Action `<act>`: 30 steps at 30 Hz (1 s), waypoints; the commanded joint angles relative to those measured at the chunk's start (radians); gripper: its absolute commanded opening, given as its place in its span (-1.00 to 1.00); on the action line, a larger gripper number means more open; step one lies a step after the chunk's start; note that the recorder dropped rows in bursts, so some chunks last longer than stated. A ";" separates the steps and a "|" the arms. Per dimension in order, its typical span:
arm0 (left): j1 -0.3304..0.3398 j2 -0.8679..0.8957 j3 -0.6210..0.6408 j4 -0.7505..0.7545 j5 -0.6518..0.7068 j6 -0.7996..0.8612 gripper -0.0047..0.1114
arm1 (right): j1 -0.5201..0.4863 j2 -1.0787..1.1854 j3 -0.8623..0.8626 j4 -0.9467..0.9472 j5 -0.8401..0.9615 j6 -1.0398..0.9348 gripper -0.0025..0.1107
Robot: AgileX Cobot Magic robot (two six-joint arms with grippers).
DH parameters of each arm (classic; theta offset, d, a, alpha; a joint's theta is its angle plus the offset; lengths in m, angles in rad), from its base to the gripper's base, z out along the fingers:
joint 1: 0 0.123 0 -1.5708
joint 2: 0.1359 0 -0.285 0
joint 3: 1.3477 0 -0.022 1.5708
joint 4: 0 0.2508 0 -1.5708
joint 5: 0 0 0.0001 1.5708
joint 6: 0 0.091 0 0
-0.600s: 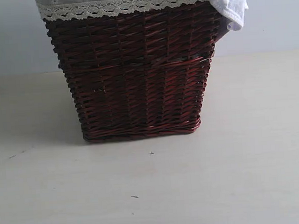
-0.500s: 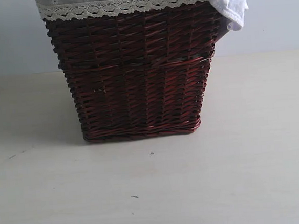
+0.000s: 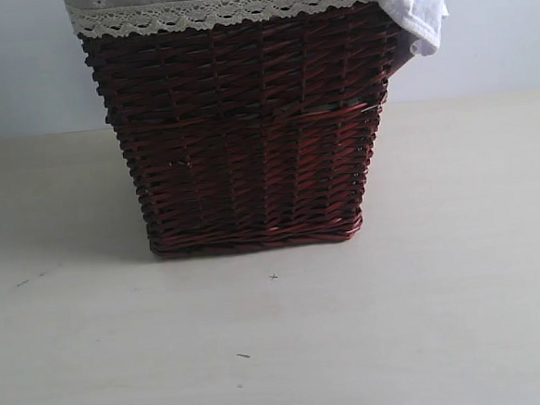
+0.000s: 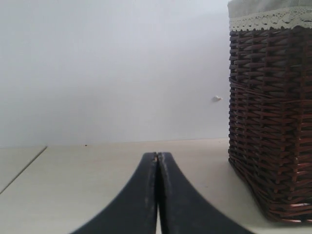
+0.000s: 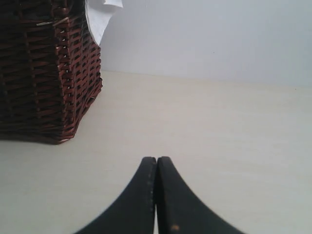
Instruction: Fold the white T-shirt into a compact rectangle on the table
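The white T-shirt [image 3: 416, 5] hangs over the top right rim of a dark red wicker basket [image 3: 247, 139]; a corner of the white T-shirt [image 5: 100, 19] also shows in the right wrist view. Most of the shirt lies hidden inside the basket. The pale beige table [image 3: 280, 341] spreads around the basket. My left gripper [image 4: 157, 156] is shut and empty, high over the table to the basket's left. On the basket's other side, my right gripper [image 5: 156, 160] is shut on nothing. Neither gripper appears in the exterior view.
The basket has a grey lace-trimmed liner [image 3: 219, 4] folded over its rim. A plain pale wall [image 4: 112, 68] rises behind the table. A seam [image 4: 22, 168] runs across the tabletop in the left wrist view.
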 commanded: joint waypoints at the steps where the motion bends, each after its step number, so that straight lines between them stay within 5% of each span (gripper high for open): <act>1: 0.002 -0.007 -0.003 -0.008 0.005 -0.003 -0.92 | -0.006 -0.006 0.004 0.000 -0.012 -0.003 -0.96; 14: 0.002 -0.007 -0.003 -0.008 0.005 -0.003 -0.92 | 0.071 0.000 -0.015 -0.001 -0.050 -0.019 -0.96; 30: 0.002 -0.007 -0.003 -0.008 0.005 -0.003 -0.92 | 0.111 0.609 -0.232 -0.083 -0.116 -0.173 -0.96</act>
